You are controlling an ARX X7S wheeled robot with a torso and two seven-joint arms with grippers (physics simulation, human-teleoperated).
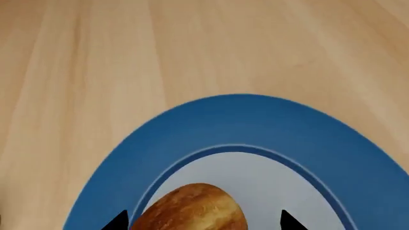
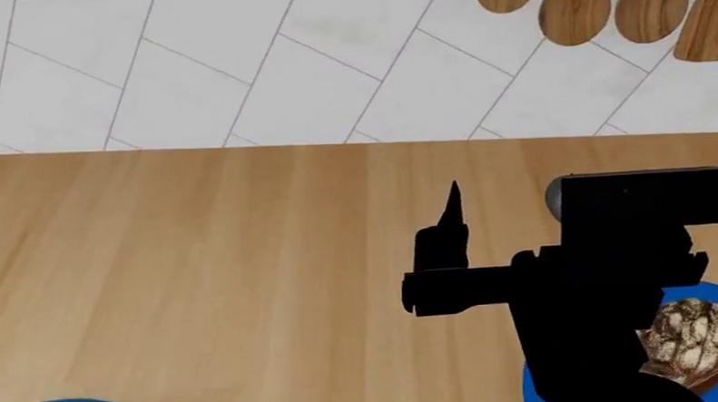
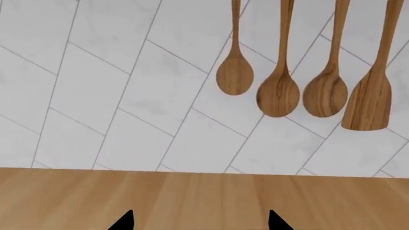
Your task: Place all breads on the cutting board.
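Smooth pale wood with long grain lines on the countertop [image 2: 216,262]. Shiny golden-brown crust on the bun [image 1: 191,211], a bit streaky. Smooth blue plate [image 1: 243,124] under it, with a paler, matt-looking middle. Rough, cracked dark crust with pale floury patches on the loaf [image 2: 695,336], on another smooth blue plate [image 2: 715,294] at the near right. Matt black, plastic-looking right gripper [image 2: 454,206]. Smooth white tiles [image 3: 128,86] with faint grey marks on the far wall. Polished brown wood with dark grain on the hanging spoons [image 3: 278,93].
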